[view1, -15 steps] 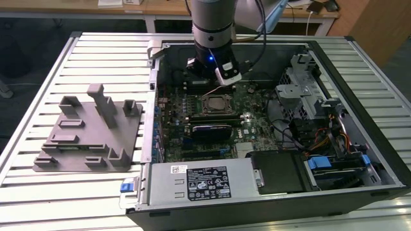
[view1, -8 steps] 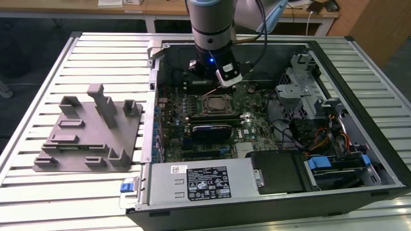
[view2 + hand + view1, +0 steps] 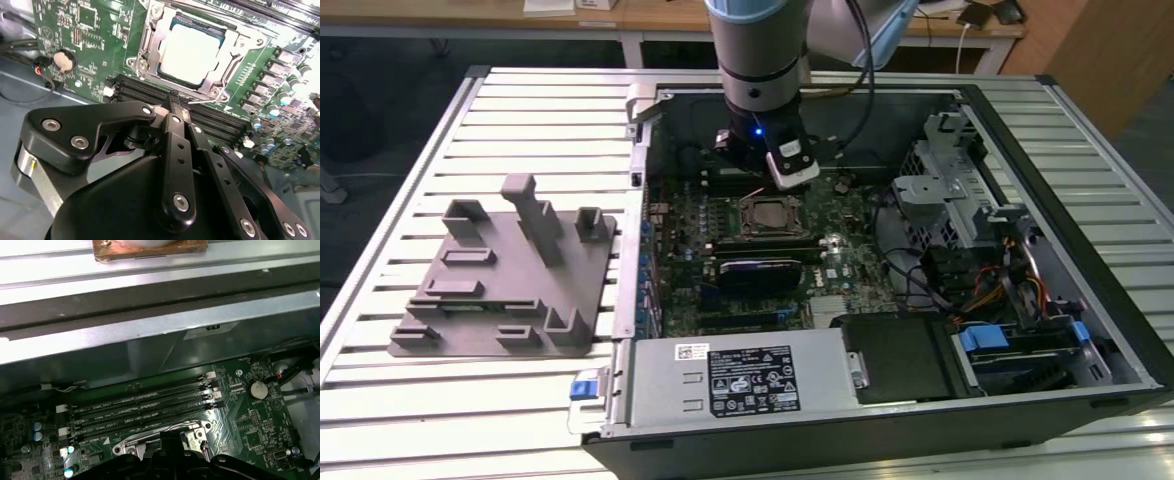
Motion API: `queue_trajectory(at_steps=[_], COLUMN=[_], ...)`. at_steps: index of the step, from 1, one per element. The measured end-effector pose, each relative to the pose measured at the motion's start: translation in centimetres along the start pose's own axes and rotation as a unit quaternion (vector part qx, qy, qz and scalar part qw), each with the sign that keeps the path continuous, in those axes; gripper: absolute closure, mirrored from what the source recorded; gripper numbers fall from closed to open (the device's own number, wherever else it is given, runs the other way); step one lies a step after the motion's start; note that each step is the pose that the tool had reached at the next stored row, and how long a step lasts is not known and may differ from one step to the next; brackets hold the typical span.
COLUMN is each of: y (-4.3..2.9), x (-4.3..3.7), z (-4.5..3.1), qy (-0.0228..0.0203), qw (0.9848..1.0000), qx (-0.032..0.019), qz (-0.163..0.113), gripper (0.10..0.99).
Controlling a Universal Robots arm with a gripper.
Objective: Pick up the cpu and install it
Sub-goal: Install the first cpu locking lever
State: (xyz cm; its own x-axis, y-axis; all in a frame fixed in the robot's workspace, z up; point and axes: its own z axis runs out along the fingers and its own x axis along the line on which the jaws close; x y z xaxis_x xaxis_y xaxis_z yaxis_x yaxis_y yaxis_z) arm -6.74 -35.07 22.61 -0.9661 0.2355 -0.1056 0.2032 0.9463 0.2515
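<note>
Slatted metal table [image 3: 400,390] carrying an open computer case [image 3: 1067,400], arm reaching straight down into it, gripper [image 3: 172,102] hovering just above the motherboard [image 3: 85,45], fingers [image 3: 175,150] pressing together, holding nothing, cpu [image 3: 192,50] sitting in its socket frame [image 3: 145,47], white label [image 3: 734,375] print unreadable.

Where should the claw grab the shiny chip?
Probably from straight above, pinching the cpu by two opposite edges of its raised silver top. It lies flat in the socket, and the metal frame rings its rim, so there's no way in from the side. The claw hangs near it.
</note>
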Motion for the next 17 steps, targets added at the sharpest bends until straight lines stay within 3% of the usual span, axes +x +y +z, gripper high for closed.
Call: queue_trajectory(at_steps=[7,14,17], y=[-0.09,-0.1,0.0], x=[-0.02,0.03,0.06], z=[0.52,0.95,1.06], qy=[-0.0084,-0.0176,-0.0194], qw=[0.9995,0.9978,0.9974], qx=[0.0039,0.0105,0.0121], qz=[0.032,0.064,0.069], gripper=[0.98,0.98,0.98])
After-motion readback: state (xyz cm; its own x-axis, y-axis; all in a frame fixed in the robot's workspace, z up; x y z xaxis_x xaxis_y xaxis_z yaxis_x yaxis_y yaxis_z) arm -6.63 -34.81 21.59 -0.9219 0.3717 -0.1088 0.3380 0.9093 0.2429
